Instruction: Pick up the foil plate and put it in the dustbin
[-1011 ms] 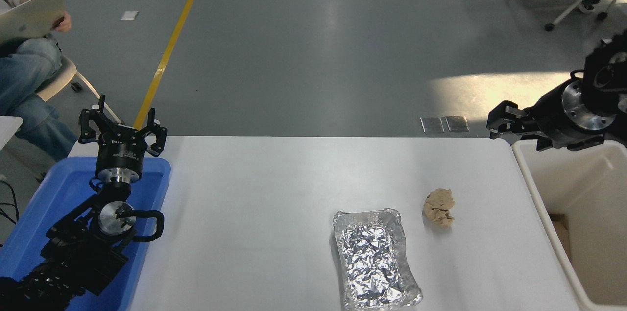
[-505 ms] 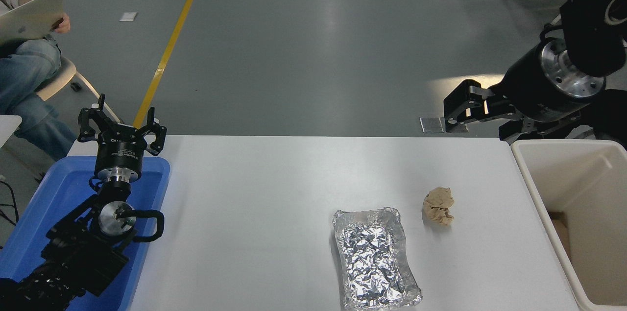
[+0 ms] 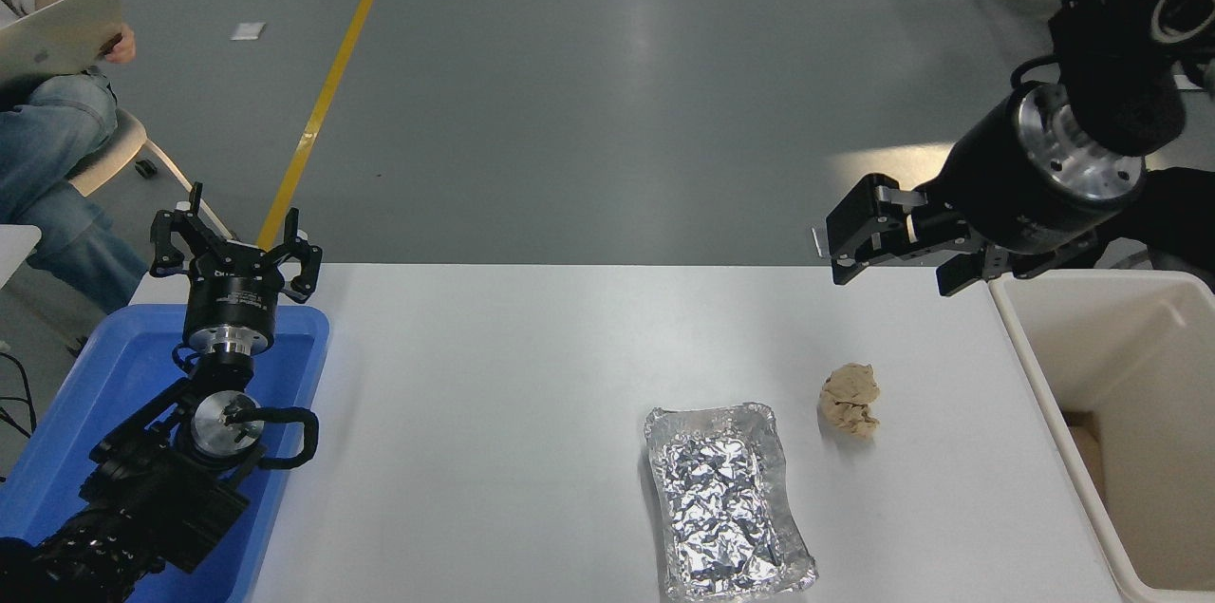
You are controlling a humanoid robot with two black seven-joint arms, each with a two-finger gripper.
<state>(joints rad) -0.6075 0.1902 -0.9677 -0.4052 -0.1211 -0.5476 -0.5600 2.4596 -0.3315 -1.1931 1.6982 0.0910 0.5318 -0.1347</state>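
The foil plate, a shiny silver rectangular tray with a crinkled base, lies on the white table at the front centre-right. The dustbin, a large cream-white tub, stands at the table's right edge. My right gripper hangs high over the table's far right edge, well behind and above the foil plate, and is open and empty. My left gripper is parked at the lower left over the blue tray, open and empty.
A crumpled tan paper lump lies just right of and behind the foil plate. A blue plastic tray sits at the table's left end. A person with a laptop sits at the far left.
My right arm has swung left from over the dustbin's far end to above the table's far right edge. The foil plate, the paper lump and the left arm have not moved.
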